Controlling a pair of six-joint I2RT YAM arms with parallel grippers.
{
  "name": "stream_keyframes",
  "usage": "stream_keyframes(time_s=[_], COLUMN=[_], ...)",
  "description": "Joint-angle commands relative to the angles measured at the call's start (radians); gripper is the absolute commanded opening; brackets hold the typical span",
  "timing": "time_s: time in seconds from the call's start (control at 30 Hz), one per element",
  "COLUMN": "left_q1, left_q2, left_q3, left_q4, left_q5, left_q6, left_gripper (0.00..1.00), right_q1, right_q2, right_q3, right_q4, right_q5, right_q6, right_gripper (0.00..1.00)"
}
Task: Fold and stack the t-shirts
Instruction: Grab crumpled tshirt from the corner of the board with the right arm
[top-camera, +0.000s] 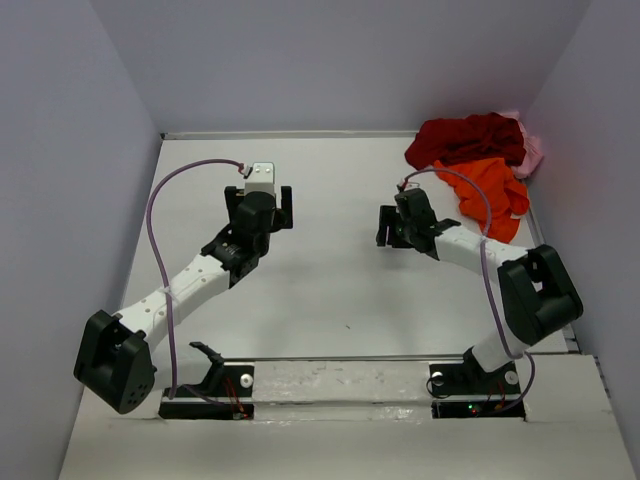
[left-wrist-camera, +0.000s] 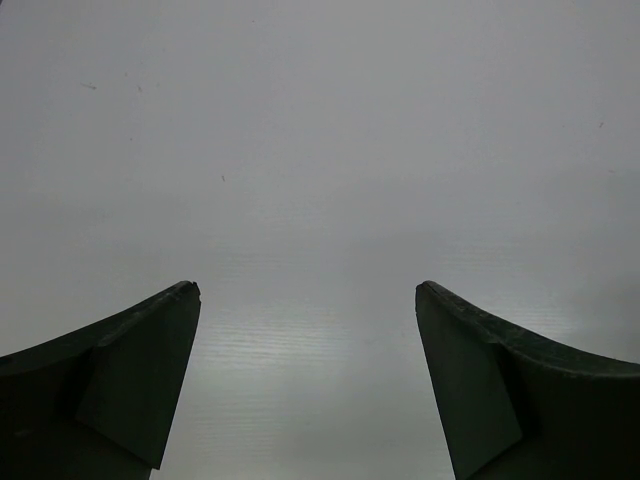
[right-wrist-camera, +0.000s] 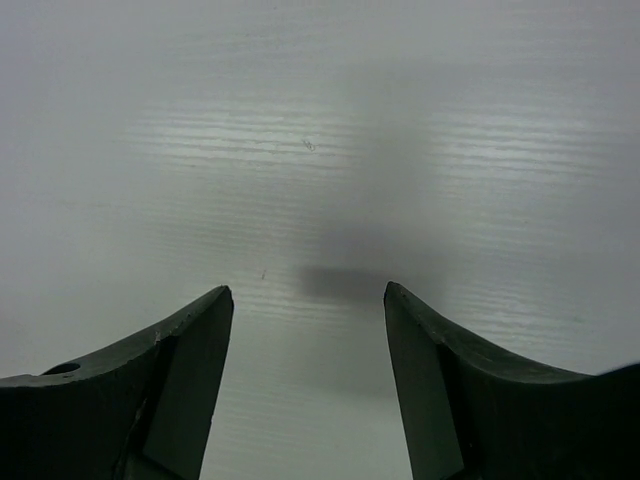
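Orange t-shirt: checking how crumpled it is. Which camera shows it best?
Top external: the orange t-shirt lies bunched far right, against the dark red t-shirt. Both wrist views show only table, none of it.

White table (top-camera: 330, 300) is being enclosed by plain lavender-grey walls: left wall (top-camera: 70, 200) at 9 o'clock, back wall (top-camera: 340, 60) at 12, right wall (top-camera: 605, 200) at 3. Matte surface is being lit softly and evenly. Pale strip (top-camera: 340, 378) is being seen along the 6 o'clock edge.
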Motion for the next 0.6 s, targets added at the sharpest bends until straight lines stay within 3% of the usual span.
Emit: stream_keyframes(time_s=[0.0, 0.27, 0.43, 0.57], left_q1=[-0.009, -0.010, -0.010, -0.010], left_q2=[-0.024, -0.035, -0.035, -0.037], left_q3=[0.039, 0.040, 0.042, 0.039], left_q4=[0.023, 0.016, 0.015, 0.018], left_q5=[-0.019, -0.011, 0.007, 0.006], left_q6=[0.013, 0.017, 0.013, 0.014], left_gripper=[0.99, 0.99, 0.99, 0.99], right_q1=[0.014, 0.014, -0.052, -0.129], right_q2=[0.046, 0.296, 0.526, 0.648], right_q3=[0.129, 0.577, 0.905, 1.045], right_q4=[0.035, -0.087, -0.230, -0.253], right_q5=[0.074, 0.299, 0.338, 0.281], right_q6=[-0.046, -0.168, -0.176, -0.137], right_gripper=[0.67, 0.70, 0.71, 0.71])
